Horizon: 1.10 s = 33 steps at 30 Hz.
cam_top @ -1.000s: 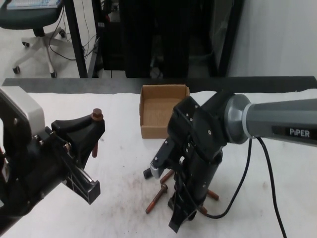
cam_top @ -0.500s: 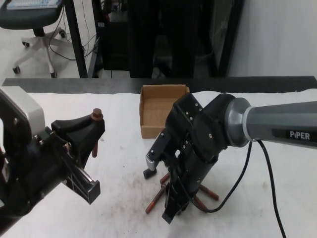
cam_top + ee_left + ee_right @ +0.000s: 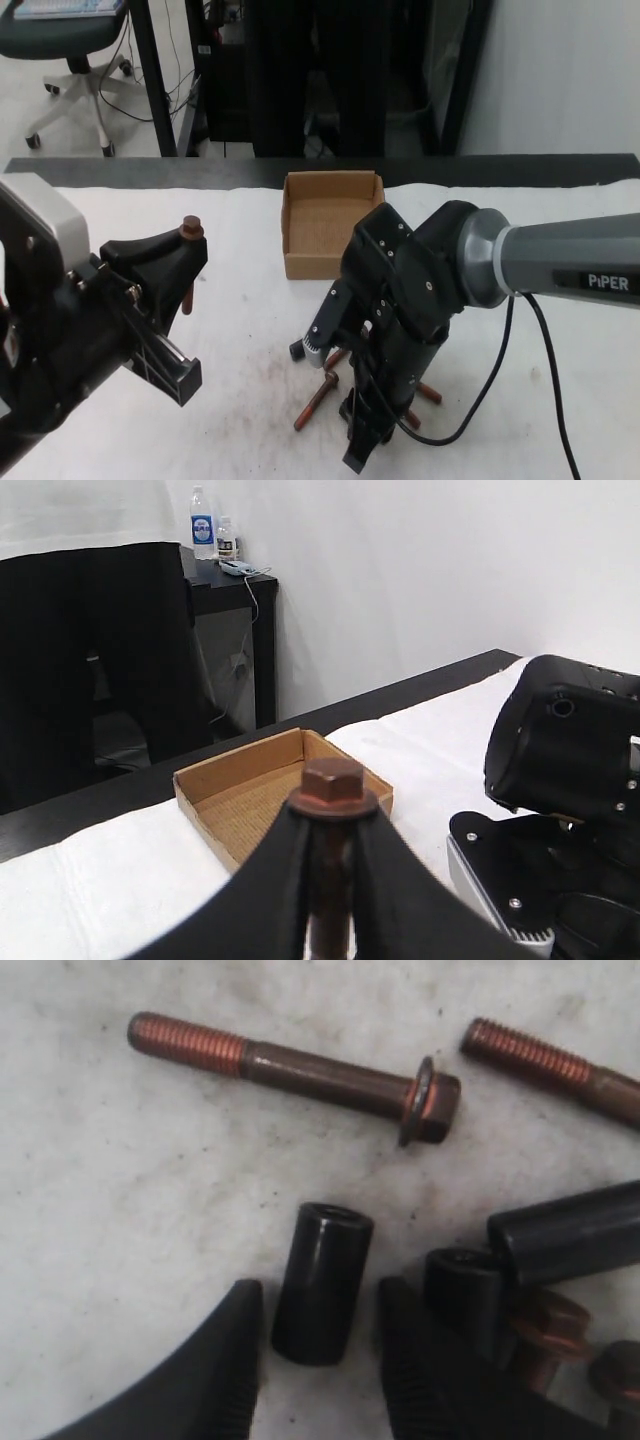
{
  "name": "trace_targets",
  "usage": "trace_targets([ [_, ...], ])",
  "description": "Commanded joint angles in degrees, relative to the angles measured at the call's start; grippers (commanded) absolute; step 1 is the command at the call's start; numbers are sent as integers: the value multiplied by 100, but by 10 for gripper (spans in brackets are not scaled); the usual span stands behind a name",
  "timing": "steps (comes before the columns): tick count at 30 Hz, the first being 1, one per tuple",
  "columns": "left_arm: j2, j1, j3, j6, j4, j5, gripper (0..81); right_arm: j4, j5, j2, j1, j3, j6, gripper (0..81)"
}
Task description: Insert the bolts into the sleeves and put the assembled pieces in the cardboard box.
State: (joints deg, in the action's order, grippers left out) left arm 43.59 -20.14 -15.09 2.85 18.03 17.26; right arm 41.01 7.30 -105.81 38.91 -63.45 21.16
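right end effector (image 3: 318,1360) is coming back down after swinging aside half a second ago, fingers open either side of a sleeve (image 3: 323,1282) lying on the bench (image 3: 240,330) this side of the cardboard box (image 3: 312,266); a grasp looks imminent. left end effector (image 3: 328,900) is keeping its clamp on an upright bolt (image 3: 331,783), left of the box.

White wall (image 3: 560,70), office chair (image 3: 62,40), dark desk (image 3: 228,577), perhaps 2 bottles (image 3: 204,525).

bolt (image 3: 300,1068): matt coppery metal | sleeve (image 3: 322,1282): glossy, smooth | cardboard box (image 3: 315,265): matt | bench cover (image 3: 240,300): rough cloth
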Motion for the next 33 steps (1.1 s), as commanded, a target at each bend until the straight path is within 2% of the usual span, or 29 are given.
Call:
trace_targets([
  [1,-57,11,-22,18,62,-58,2,13,-7,59,-15,163,53,363],
  [13,-57,11,-22,18,62,-58,2,-565,-7,59,-15,176,53,363],
  [25,-57,11,-22,18,62,-68,2,-579,-7,59,-15,176,70,361],
  [27,-57,11,-22,18,62,-68,2,-569,-7,59,-15,176,131,290],
  [30,-57,11,-22,18,62,-68,2,-537,-7,59,-15,176,132,24],
  [31,-57,11,-22,18,62,-68,2,-538,-7,59,-15,176,111,2],
  [33,-57,11,-22,18,62,-68,2,-567,-7,59,-15,176,47,9],
])
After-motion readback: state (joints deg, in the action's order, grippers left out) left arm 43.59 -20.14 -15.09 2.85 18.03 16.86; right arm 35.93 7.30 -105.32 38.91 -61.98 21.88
